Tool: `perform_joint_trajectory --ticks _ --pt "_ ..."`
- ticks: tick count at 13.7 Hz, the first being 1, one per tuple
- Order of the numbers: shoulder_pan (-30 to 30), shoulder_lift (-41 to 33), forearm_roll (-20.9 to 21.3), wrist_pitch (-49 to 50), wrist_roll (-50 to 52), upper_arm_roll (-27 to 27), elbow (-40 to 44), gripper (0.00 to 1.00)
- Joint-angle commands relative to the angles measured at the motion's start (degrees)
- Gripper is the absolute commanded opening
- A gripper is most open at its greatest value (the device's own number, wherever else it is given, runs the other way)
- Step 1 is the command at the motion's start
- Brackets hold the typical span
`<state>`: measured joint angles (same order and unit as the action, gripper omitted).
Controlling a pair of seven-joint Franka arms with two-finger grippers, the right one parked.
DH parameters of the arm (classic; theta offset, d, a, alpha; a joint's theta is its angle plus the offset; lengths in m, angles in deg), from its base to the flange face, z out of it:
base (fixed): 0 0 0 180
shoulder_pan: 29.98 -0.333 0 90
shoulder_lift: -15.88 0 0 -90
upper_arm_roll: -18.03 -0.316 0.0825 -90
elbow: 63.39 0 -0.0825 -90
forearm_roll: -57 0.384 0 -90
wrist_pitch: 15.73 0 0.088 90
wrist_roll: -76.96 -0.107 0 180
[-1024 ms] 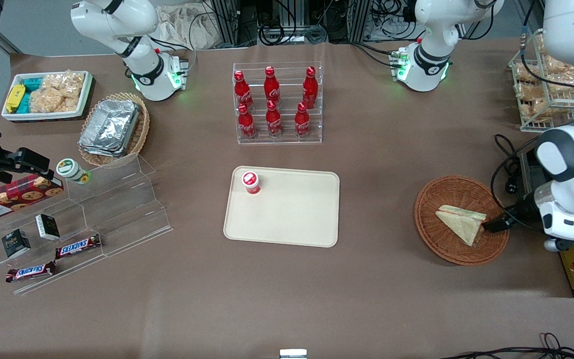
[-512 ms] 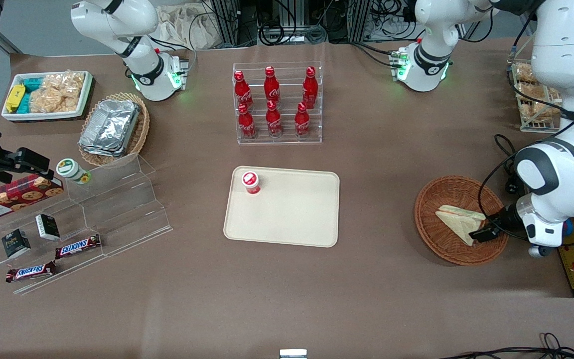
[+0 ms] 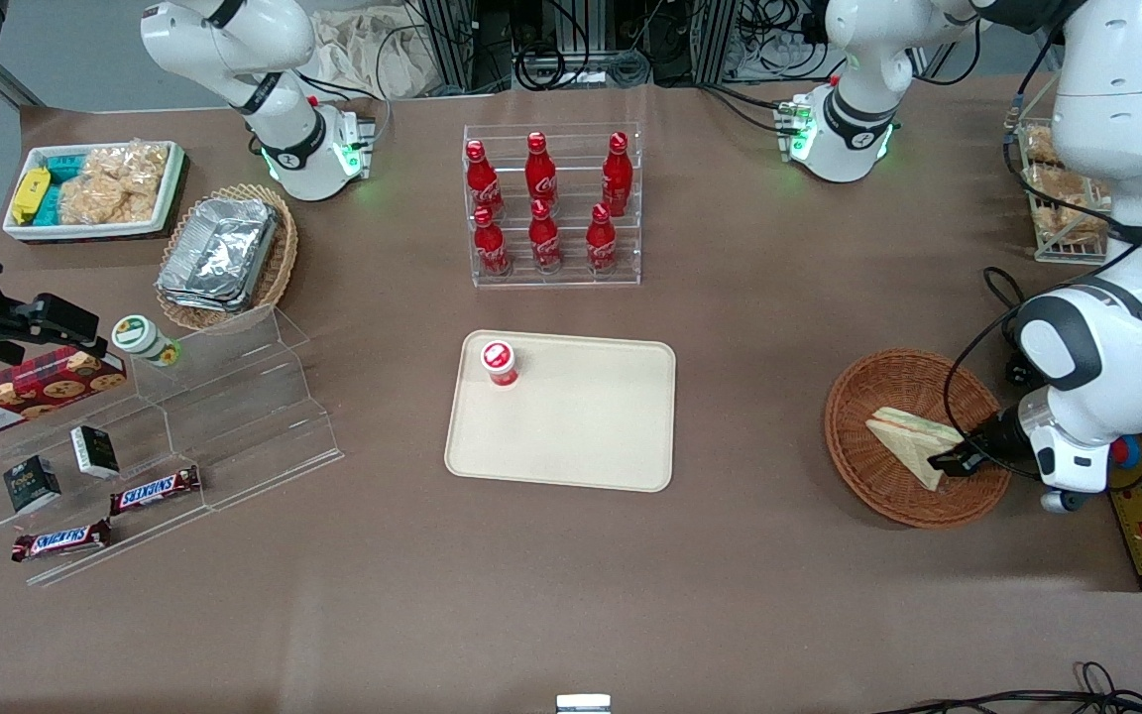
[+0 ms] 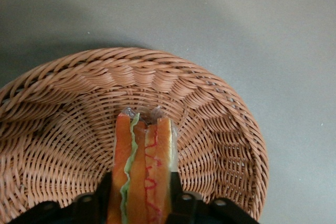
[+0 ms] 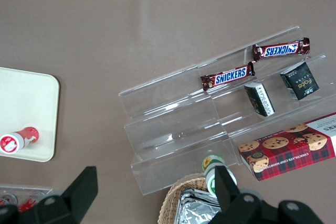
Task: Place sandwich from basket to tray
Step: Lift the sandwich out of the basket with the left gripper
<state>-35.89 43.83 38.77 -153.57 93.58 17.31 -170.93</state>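
Observation:
The sandwich [image 3: 913,441] lies in the round reddish-brown basket [image 3: 858,382] toward the working arm's end of the table. In the left wrist view the sandwich [image 4: 142,171] stands on edge, its orange, green and red filling edge facing the camera, inside the basket [image 4: 131,66]. My left gripper [image 3: 948,461] is low in the basket, at the sandwich's wide end. Its gripper [image 4: 140,184] is open, with one black finger close on each side of the sandwich. The cream-beige tray [image 3: 581,426] lies at the table's middle.
A small red-capped bottle [image 3: 499,362] stands on the tray's corner. A clear rack of red cola bottles [image 3: 551,208] stands farther from the camera than the tray. A wire rack of snacks [image 3: 1067,198] is near the working arm. An acrylic stepped shelf [image 3: 184,416] is toward the parked arm's end.
My left arm has come down and moved in over the basket. The gripper now reaches along both sides of the sandwich's wide end. The sandwich has not moved.

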Motion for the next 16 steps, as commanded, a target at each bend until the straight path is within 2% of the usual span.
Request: perform_joint_trajectory --ticks 1,4,7,11,14,16 --pt "0.9 -2.8 0.5 0.5 0.0 -0.1 -0.2 0.11" --pt "0.9 -8.2 5.1 7.2 0.3 0.0 1.7 0.1" --pt "0.9 -13.6 9.6 19.7 0.7 0.2 7.5 0.1" --pt "2.4 -18.4 13.4 38.5 1.0 1.0 18.0 0.1" --pt "6.5 -20.3 14.4 51.3 4.2 1.6 26.0 0.1" --pt "11.8 -22.1 16.5 54.8 10.2 2.3 28.1 0.1"
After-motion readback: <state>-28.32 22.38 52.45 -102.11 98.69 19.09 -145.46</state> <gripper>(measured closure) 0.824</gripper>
